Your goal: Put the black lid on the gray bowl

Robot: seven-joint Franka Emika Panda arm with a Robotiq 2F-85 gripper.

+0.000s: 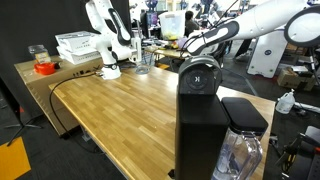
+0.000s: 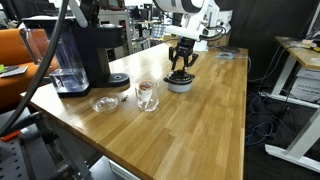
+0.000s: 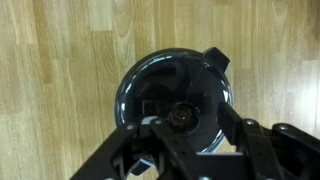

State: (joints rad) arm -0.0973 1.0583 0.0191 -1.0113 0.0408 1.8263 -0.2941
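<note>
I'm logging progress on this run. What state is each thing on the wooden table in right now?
Black round lid: seated on the gray bowl.
Gray bowl: upright, covered.
Robotiq gripper: straddling the lid's knob; open; whether the fingers are moving unclear.
Clear drinking glass: upright, standing apart.

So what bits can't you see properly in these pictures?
- In an exterior view, the coffee machine stands in front and hides the gray bowl.
- In an exterior view, the gripper above the gray bowl is too small to tell whether it is gripping anything.
- In the wrist view, the gripper covers the lower edge of the black lid, and the lid hides the bowl underneath.
</note>
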